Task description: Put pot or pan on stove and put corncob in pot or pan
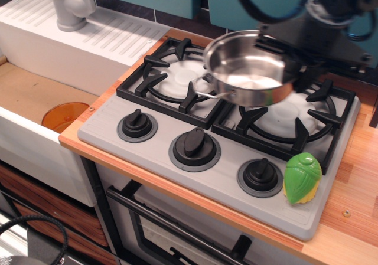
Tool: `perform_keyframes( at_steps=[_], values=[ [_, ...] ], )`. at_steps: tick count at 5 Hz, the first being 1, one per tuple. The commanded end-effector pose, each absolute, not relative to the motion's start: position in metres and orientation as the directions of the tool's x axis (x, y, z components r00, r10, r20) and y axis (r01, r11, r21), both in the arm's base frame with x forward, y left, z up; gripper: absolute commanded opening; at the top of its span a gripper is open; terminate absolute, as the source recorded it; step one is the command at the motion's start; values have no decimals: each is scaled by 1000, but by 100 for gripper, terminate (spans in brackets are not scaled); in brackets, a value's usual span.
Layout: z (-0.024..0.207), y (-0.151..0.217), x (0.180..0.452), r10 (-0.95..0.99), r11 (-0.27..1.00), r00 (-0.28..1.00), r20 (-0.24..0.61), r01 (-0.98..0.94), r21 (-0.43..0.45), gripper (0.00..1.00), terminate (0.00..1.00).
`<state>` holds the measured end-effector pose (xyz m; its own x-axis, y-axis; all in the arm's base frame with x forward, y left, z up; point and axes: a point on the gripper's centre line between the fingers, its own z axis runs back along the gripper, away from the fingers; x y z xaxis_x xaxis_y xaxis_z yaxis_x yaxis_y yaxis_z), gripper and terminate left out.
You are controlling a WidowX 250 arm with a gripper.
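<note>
The shiny steel pot (248, 70) hangs in the air, tilted slightly, above the gap between the two burners and mostly over the right one. My black gripper (295, 70) is shut on the pot's far right rim. One wire loop handle of the pot (208, 91) points toward the front left. The grey stove (159, 159) has black grates, white burner discs and three black knobs. The corncob (302, 178), green husk over yellow kernels, stands at the stove's front right corner beside the right knob (260, 176). My fingertips are partly hidden by the pot's rim.
A white sink unit with a grey faucet (71, 5) lies at the back left. An orange bowl (65, 115) sits in the lower basin at left. The wooden counter (354, 188) runs along the stove's right side. The left burner (171, 79) now stands bare.
</note>
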<state>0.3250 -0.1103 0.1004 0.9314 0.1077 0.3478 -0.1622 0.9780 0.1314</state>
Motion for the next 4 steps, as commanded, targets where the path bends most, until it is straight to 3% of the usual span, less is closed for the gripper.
perform_keyframes(
  at_steps=[1, 3, 4],
  values=[
    [93, -141, 346, 133, 977, 890, 436, -192, 94, 0, 0],
    [73, -146, 361, 119, 982, 862, 492, -177, 72, 0, 0],
    [74, -143, 358, 102, 983, 872, 480, -163, 89, 100, 0]
  ],
)
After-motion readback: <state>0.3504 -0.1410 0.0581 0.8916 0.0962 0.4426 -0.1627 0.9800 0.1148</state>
